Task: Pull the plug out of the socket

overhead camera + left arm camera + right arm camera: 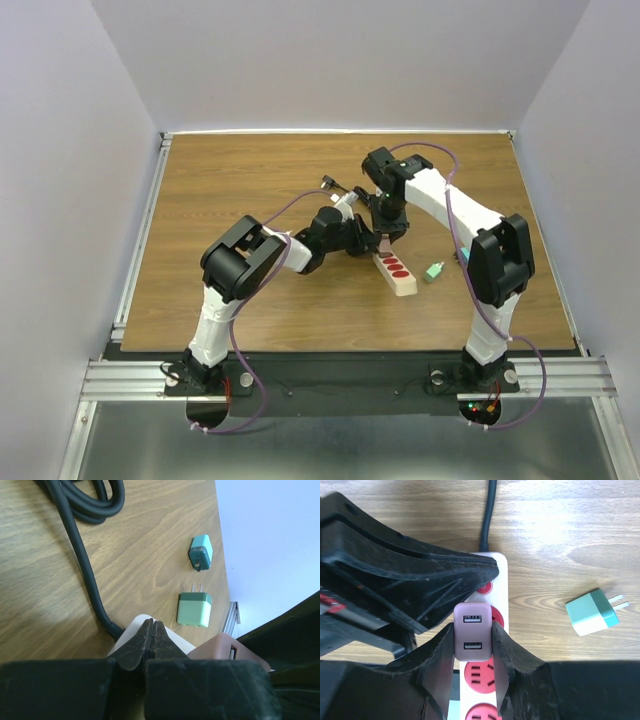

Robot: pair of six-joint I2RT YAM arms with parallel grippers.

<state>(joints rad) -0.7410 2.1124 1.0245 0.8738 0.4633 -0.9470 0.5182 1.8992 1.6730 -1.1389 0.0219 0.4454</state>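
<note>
The socket [397,273] is a long beige strip with round red outlets [482,674], lying on the wooden table. A pink plug [473,639] with two USB slots stands over its second outlet; whether its prongs are still seated is hidden. My right gripper [473,627] is shut on the plug, one finger on each side. My left gripper [152,625] is shut with nothing in it. Its tips press on the cord end of the socket [131,630], right beside the plug [225,650]. In the top view both grippers meet at the strip's far end [378,242].
The socket's black cord [82,555] runs away from the strip and coils on the table. A light green adapter [195,609] and a teal one [201,551] lie loose to the right of the strip, near the table's right edge [545,250].
</note>
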